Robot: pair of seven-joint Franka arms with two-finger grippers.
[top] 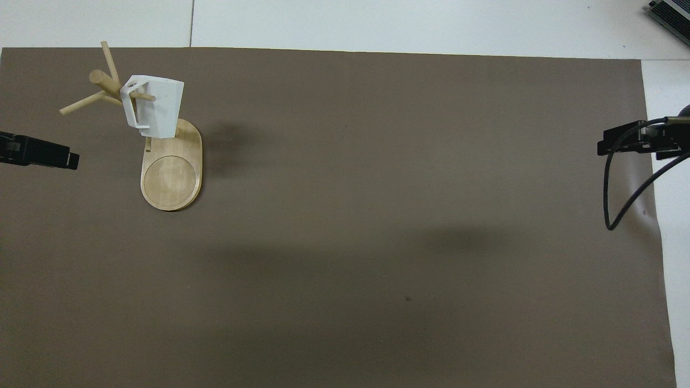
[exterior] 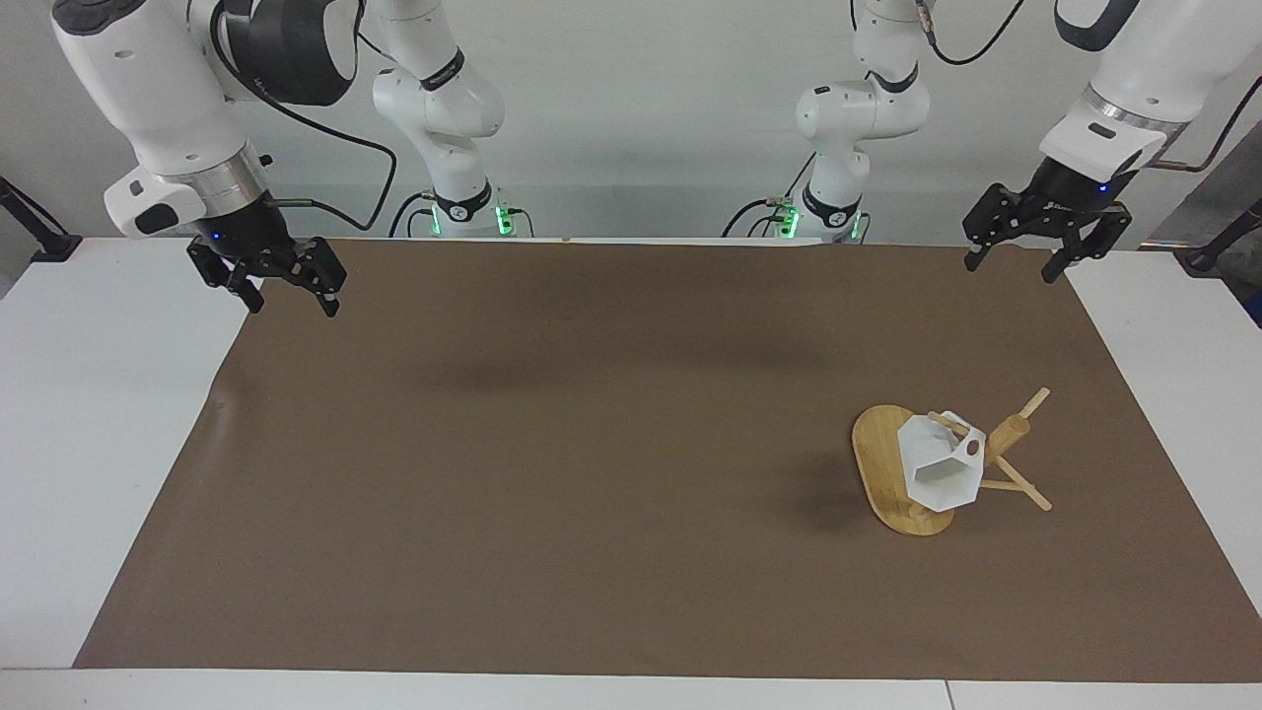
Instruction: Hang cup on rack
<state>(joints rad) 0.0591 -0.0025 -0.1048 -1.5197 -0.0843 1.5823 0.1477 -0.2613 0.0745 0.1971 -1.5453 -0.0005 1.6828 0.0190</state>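
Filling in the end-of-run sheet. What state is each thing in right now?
cup: hanging by its handle on a peg of the rack, held by no gripper.
rack: upright on the brown mat.
left gripper: open, empty, raised over the mat's edge.
right gripper: open, empty, waiting.
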